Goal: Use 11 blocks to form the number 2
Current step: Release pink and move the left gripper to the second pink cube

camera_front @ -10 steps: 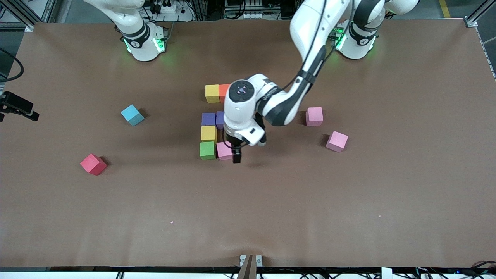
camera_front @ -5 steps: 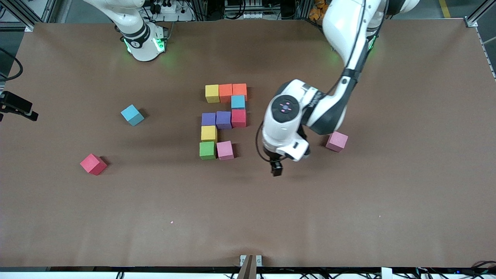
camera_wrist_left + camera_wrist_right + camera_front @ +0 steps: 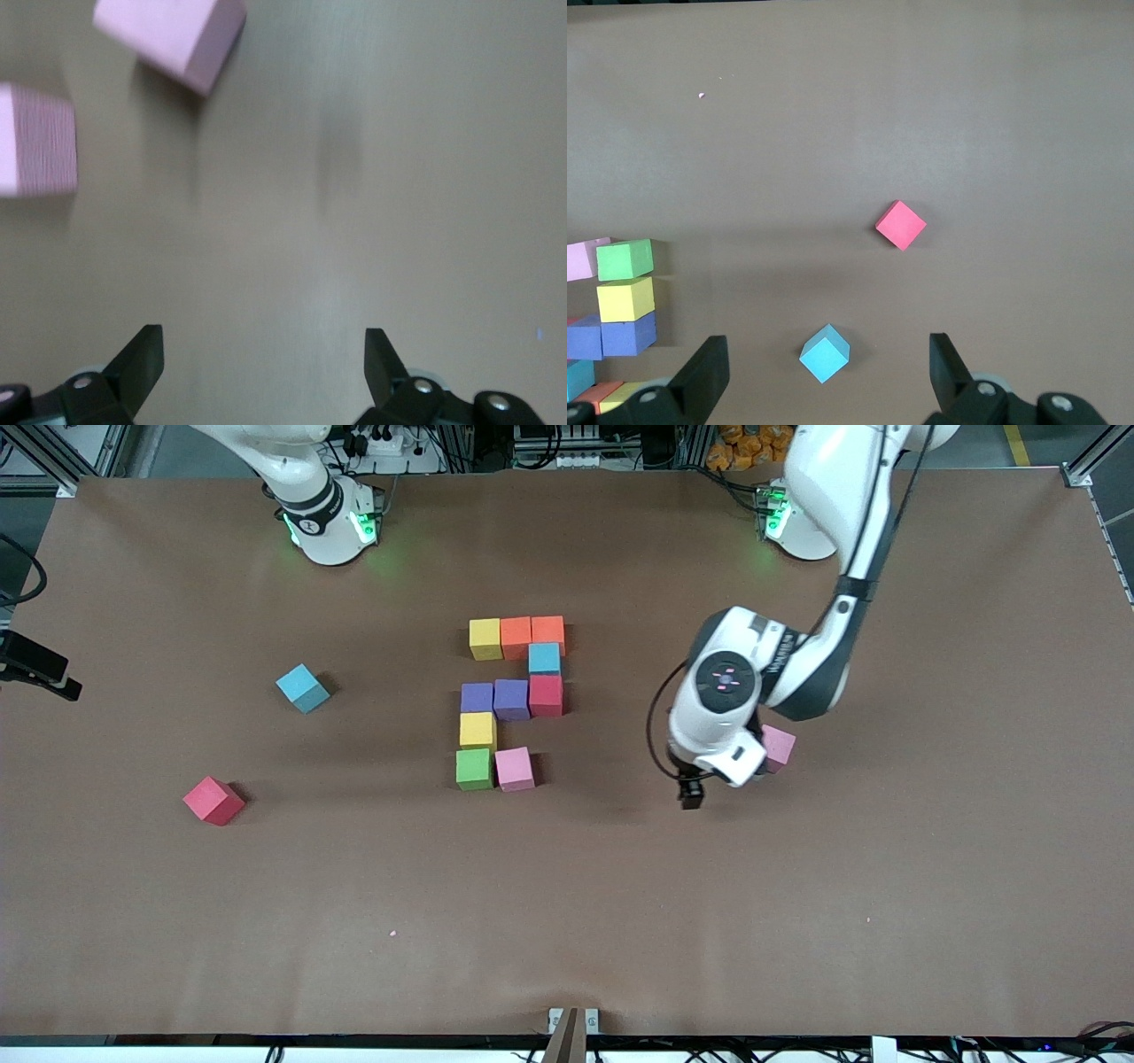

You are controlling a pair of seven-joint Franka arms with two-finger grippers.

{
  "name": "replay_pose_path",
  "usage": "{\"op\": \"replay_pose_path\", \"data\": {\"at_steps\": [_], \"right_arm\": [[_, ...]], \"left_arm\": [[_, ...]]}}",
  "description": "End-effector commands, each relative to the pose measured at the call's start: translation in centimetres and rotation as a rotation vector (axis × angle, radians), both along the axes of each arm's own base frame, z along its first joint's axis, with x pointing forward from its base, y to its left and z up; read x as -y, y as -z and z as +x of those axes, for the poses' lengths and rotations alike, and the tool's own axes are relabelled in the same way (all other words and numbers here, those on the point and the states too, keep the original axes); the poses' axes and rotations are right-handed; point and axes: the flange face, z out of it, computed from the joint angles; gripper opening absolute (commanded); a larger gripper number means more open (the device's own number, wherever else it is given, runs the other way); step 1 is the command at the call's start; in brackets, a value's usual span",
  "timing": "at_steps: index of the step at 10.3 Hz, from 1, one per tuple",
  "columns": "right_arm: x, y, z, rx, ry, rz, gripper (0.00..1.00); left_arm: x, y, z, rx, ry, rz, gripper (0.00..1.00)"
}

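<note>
We are seeing ten touching blocks [image 3: 511, 699] forming the unfinished number 2 [image 3: 496, 731] mid-table, its last row lacking a cube. Loose blue [image 3: 302, 688] and red [image 3: 213, 801] cubes are lying toward the right arm's end, two pink cubes [image 3: 781, 747] toward the left arm's.

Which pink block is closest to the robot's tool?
The loose pink block beside the left tool, half hidden by that arm. Another loose pink block is under the arm, and a third sits in the number.

Loose blocks [image 3: 302, 688] lie beside the number 2 [image 3: 512, 701].
</note>
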Motion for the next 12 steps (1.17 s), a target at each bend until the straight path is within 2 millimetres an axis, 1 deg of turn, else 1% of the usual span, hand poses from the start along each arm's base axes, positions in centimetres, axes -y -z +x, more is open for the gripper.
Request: {"op": "replay_pose_path", "data": {"at_steps": [1,3,5,6,7,8,10,12], "right_arm": [[1.0,-0.5,-0.2,0.007,0.002,-0.005,1.0],[1.1,-0.5,-0.2,0.008,0.004,-0.002,1.0],[1.3,-0.5,-0.2,0.007,0.007,-0.003,1.0],[1.4,-0.5,-0.3,0.007,0.008,-0.005,1.0],[1.3,-0.5,-0.3,0.007,0.007,-0.003,1.0],[1.2,-0.4,-0.2,0.007,0.005,-0.003,1.0],[1.1,-0.3,-0.1,0.006,0.004,-0.003,1.0],[1.2,-0.3,-0.1,0.006,0.005,-0.003,1.0]], "left_arm": [[-6.1,1.0,-0.3,-0.014,0.089,0.001,1.0],[-9.9,2.7,-0.8,-0.025,0.194,0.001,1.0],[-12.5,4.1,-1.6,-0.066,0.367,0.001,1.0],[-14.1,4.2,-2.3,-0.081,0.436,-0.003,1.0],[-15.3,3.7,-3.1,-0.087,0.495,-0.01,1.0],[-15.9,3.4,-3.9,-0.092,0.528,-0.014,1.0],[-16.3,4.5,-4.7,-0.12,0.538,-0.015,1.0],[-16.3,5.8,-5.3,-0.107,0.535,-0.016,1.0]]}}
